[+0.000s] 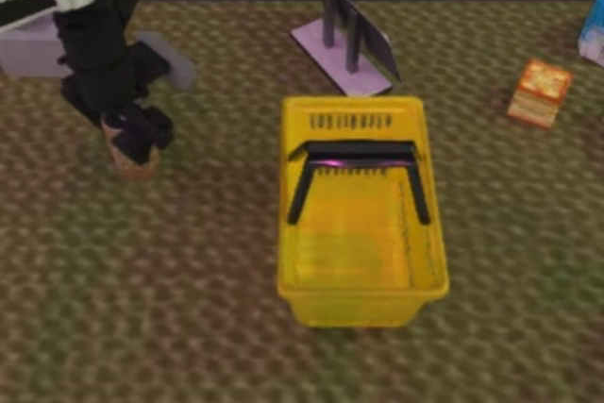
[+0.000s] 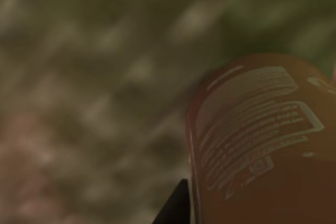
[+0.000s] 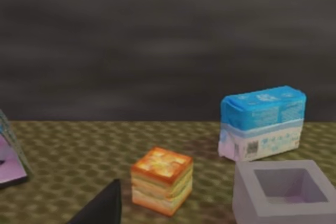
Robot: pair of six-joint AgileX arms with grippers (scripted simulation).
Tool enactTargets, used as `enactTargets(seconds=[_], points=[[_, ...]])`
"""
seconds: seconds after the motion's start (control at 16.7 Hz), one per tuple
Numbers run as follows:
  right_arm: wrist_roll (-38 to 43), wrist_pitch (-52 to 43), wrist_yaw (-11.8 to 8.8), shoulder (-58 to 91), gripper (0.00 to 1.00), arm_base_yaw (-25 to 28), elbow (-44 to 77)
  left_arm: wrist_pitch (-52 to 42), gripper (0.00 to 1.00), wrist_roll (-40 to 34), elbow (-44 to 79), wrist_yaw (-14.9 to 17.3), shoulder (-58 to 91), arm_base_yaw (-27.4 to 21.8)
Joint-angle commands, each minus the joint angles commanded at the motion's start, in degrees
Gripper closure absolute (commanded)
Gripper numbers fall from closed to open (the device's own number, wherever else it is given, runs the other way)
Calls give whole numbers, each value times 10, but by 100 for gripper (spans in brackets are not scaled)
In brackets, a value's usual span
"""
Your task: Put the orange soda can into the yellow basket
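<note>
The orange soda can (image 1: 133,163) stands at the table's far left, well left of the yellow basket (image 1: 425,186), which has slotted sides and a black handle (image 1: 357,150) folded across its back half. My left gripper (image 1: 132,143) comes down over the can and is shut on it. The left wrist view shows the can (image 2: 262,140) very close, with pale label markings, and one dark finger (image 2: 176,209) pressed against its side. The basket's inside looks bare. My right gripper (image 3: 168,220) is outside the top view, parked and open off the right side.
A purple stand with a dark slanted panel (image 1: 344,40) sits just behind the basket. An orange-yellow box (image 1: 540,92) lies at the back right, and a blue-and-white pack (image 3: 262,121) and a grey hollow block (image 3: 286,192) are near it.
</note>
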Motion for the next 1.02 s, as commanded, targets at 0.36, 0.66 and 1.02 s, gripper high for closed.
enactTargets(seconds=[0.36, 0.66, 1.02], points=[[0, 0, 0, 0, 0, 0, 0, 59, 100, -16, -19, 45, -9, -7], [0, 0, 0, 0, 0, 0, 0, 264, 100, -80, -80, 183, -29, -24], [0, 0, 0, 0, 0, 0, 0, 617, 100, -195, -198, 408, -65, -49]])
